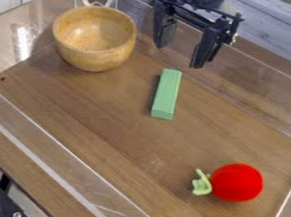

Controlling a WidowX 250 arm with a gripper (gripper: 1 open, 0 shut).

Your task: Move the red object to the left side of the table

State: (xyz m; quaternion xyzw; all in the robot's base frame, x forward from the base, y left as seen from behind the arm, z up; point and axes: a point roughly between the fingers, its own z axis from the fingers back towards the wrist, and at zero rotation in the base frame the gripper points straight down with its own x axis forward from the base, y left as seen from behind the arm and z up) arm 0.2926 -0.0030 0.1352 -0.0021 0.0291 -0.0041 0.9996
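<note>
The red object point(237, 181) is a small round toy fruit with a light-green stem, lying on the brown wood-grain table point(92, 124) near its front right corner. My gripper point(182, 47) hangs at the back of the table, pointing down, its two dark fingers spread wide with nothing between them. It is far from the red object, up and to the left of it in the picture.
A wooden bowl point(93, 37) stands at the back left, just left of the gripper. A green rectangular block point(168, 92) lies near the middle, below the gripper. A clear glossy plastic border point(48, 153) runs around the table edges.
</note>
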